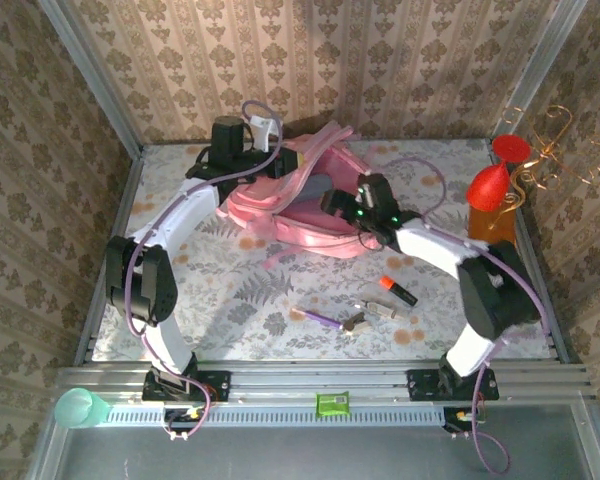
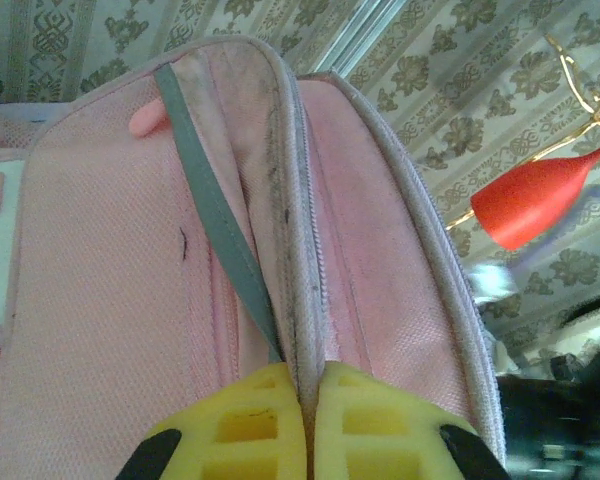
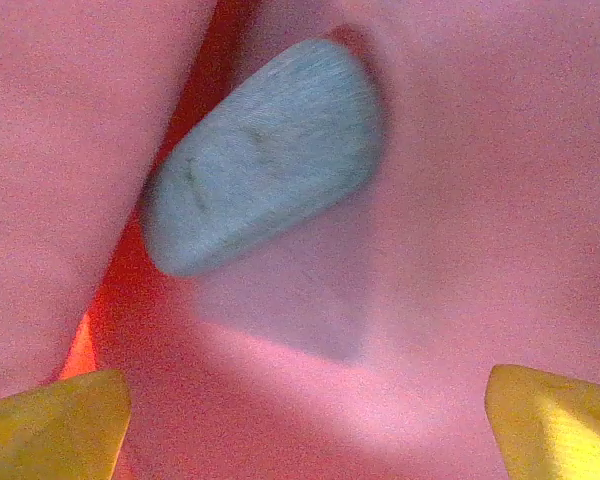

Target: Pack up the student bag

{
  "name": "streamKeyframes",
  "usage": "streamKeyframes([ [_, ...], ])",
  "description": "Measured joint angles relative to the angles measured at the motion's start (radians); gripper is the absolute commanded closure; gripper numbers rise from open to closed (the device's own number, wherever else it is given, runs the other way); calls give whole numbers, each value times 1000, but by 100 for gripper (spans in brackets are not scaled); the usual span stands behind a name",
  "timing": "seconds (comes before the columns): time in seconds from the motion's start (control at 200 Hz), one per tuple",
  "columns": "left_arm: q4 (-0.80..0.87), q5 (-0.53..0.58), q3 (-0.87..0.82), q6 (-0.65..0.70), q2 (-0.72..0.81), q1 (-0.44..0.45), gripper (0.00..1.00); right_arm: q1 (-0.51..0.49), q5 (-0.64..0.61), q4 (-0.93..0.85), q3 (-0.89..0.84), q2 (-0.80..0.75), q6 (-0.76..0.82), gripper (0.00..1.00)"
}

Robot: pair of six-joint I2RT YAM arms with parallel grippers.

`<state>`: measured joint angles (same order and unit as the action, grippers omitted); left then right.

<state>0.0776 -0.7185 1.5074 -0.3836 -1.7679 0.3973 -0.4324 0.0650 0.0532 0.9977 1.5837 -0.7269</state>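
**One item in the bag, more waiting on the table**

We find the student bag (image 1: 290,205) lying toward the back middle of the table (image 1: 230,300), its mouth open toward the right arm. The left gripper (image 2: 305,420) is at the bag's far left side, jaws clenched on a fabric edge beside the zip, and this seems to be what holds the mouth open. The right gripper (image 3: 305,420) is at the opening with its jaws released and wide, grasping nothing. Below it, a grey-blue oblong item (image 3: 265,155) lies on the pink lining, apart from both fingertips.

We judge the step in hand to be the drop-off: that item looks delivered into the bag, and the right arm is free. The packing looks only partly done, since an orange-capped marker (image 1: 398,290), a purple pen (image 1: 320,318) and a few small things (image 1: 375,312) that we cannot make out lie near the front of the table.

Next, we think the right arm should back out of the mouth without catching the soft fabric, then reach for one of those items. They lie flat and thin, so the pinch must be well aligned. Meanwhile the left jaws should not let go, or the mouth may sag shut.
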Motion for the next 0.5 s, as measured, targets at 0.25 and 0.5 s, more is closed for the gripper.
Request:
streamKeyframes([
  [0.25, -45, -9, -67, 44, 3, 0, 100, -114, -214, -393, -182, -443, 111, 10],
  [0.5, -57, -8, -82, 61, 8, 0, 100, -298, -380, -811, -282, -475, -46, 9],
])
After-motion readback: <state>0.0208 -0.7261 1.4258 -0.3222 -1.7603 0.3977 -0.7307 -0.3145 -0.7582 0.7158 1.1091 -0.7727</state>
